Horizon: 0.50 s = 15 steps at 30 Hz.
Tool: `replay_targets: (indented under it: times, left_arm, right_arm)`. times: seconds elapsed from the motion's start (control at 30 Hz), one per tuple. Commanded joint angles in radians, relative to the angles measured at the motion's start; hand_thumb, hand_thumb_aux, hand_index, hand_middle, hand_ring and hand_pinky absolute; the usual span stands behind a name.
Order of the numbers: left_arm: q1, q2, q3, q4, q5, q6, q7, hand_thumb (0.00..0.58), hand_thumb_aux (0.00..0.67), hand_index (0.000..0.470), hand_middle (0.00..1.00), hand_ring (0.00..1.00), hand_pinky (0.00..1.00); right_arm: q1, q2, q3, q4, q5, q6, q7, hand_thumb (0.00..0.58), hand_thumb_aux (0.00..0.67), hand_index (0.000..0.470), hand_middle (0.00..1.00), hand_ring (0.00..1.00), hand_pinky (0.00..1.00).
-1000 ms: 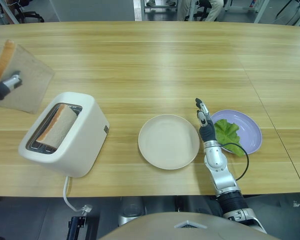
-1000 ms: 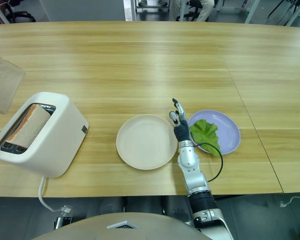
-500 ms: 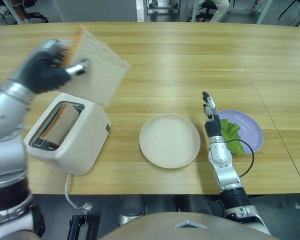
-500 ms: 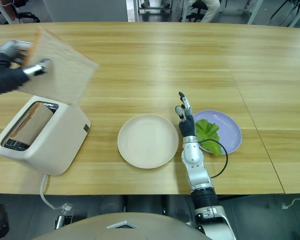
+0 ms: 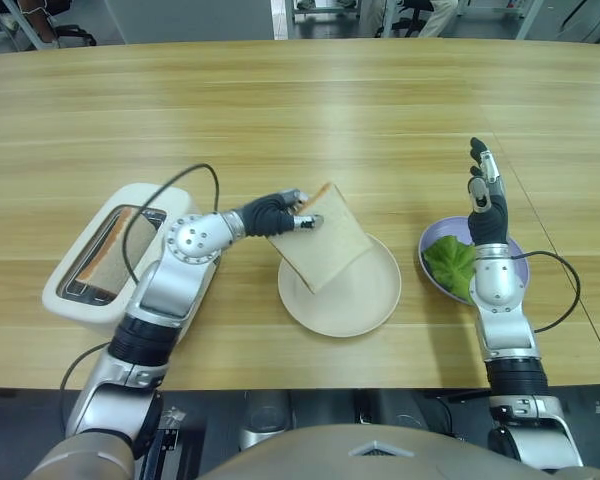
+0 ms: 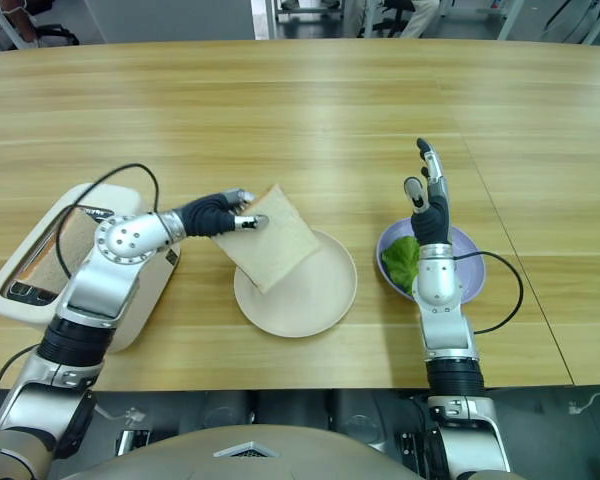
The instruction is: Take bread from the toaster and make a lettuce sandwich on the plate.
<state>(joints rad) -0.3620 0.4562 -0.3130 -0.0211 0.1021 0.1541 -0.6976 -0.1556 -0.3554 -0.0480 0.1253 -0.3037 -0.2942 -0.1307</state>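
Left hand (image 5: 275, 213): my fingers pinch the square pale bread slice (image 5: 328, 243), now swung from over the white plastic toaster (image 5: 75, 300) at 10 o'clock to the round cream plate (image 5: 380, 300) at 12. Slice tilted, not yet flat; first layer nearly placed. Right hand (image 5: 483, 190), fingers straight and empty, has risen by the green lettuce leaf (image 5: 448, 262) at 2.

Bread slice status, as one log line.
left hand: holding bread slice over plate | right hand: open by lettuce | toaster: second slice inside

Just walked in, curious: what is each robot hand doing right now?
Left robot hand: shut on the bread slice, over the plate.
Right robot hand: open, holding nothing.
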Motion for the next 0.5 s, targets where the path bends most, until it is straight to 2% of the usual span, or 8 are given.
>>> replay_targets:
  times: [0.03,0.17,0.2,0.27,0.3,0.33,0.47,0.5]
  left_arm:
    - [-0.004,-0.036,-0.079,0.165,0.065,-0.062,0.010,0.580,0.670,0.460,1.00,1.00,1.00]
    - [-0.034,-0.088,-0.128,0.328,0.129,-0.134,0.060,0.580,0.670,0.460,0.88,0.88,0.88]
    - [-0.044,-0.099,-0.137,0.368,0.145,-0.152,0.073,0.580,0.670,0.460,0.65,0.65,0.65]
    - [-0.061,-0.126,-0.149,0.459,0.168,-0.193,0.098,0.580,0.670,0.460,0.40,0.40,0.40]
    - [-0.068,-0.138,-0.155,0.500,0.178,-0.214,0.109,0.580,0.670,0.460,0.09,0.09,0.09]
    - [-0.071,-0.149,-0.157,0.531,0.181,-0.234,0.117,0.580,0.670,0.460,0.00,0.00,0.00]
    - [-0.093,-0.183,-0.159,0.639,0.209,-0.315,0.169,0.580,0.670,0.460,0.00,0.00,0.00]
    - [-0.098,-0.192,-0.160,0.668,0.218,-0.334,0.188,0.572,0.594,0.408,0.00,0.00,0.00]
  right_arm:
    - [0.011,-0.104,0.018,-0.013,-0.121,0.006,0.029,0.000,0.000,0.000,0.00,0.00,0.00]
    - [0.071,-0.243,0.042,-0.014,-0.270,-0.018,0.016,0.000,0.000,0.000,0.00,0.00,0.00]
    - [0.094,-0.274,0.047,-0.020,-0.307,-0.023,0.010,0.000,0.000,0.000,0.00,0.00,0.00]
    - [0.138,-0.367,0.092,-0.004,-0.461,-0.052,-0.053,0.000,0.000,0.000,0.00,0.00,0.00]
    - [0.152,-0.405,0.116,0.009,-0.518,-0.067,-0.076,0.000,0.000,0.000,0.00,0.00,0.00]
    - [0.160,-0.430,0.134,0.026,-0.551,-0.078,-0.090,0.000,0.000,0.000,0.00,0.00,0.00]
    - [0.153,-0.479,0.186,0.087,-0.619,-0.096,-0.134,0.000,0.000,0.000,0.00,0.00,0.00]
    - [0.147,-0.491,0.197,0.106,-0.635,-0.102,-0.144,0.000,0.000,0.000,0.00,0.00,0.00]
